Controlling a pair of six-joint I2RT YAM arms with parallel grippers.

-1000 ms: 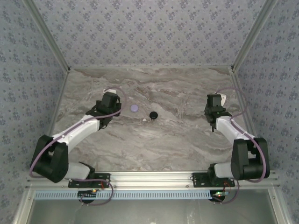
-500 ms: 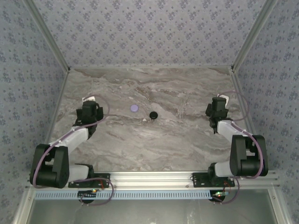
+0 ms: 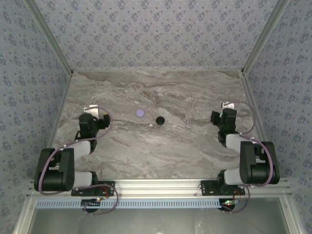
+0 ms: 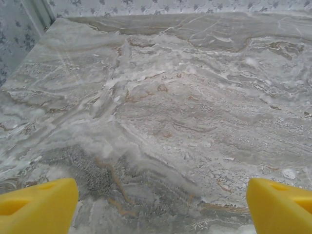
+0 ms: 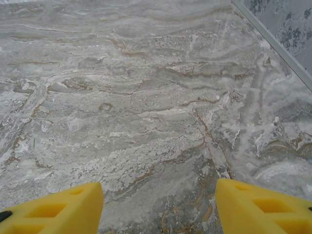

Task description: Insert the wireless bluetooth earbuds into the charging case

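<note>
A black round puck [image 3: 159, 120], apparently the charging case, sits mid-table in the top view. A tiny speck [image 3: 152, 126] lies just to its left, too small to tell whether it is one of the earbuds. My left gripper [image 3: 92, 117] is drawn back on the left side of the table, far from the puck. Its yellow fingertips [image 4: 39, 207] stand wide apart over bare marble, so my left gripper [image 4: 160, 209] is open and empty. My right gripper [image 3: 222, 115] is pulled back on the right. It [image 5: 158, 209] is open too, with nothing between its fingers.
A small lilac disc [image 3: 140, 112] lies on the marble table [image 3: 185, 141] just left of and behind the puck. Patterned walls close the table in on the left, back and right. An aluminium rail [image 3: 161, 185] runs along the near edge by the arm bases.
The left arm has swung left and folded back, away from the lilac disc. The right arm has drawn back slightly. Both grippers have opened wider.
</note>
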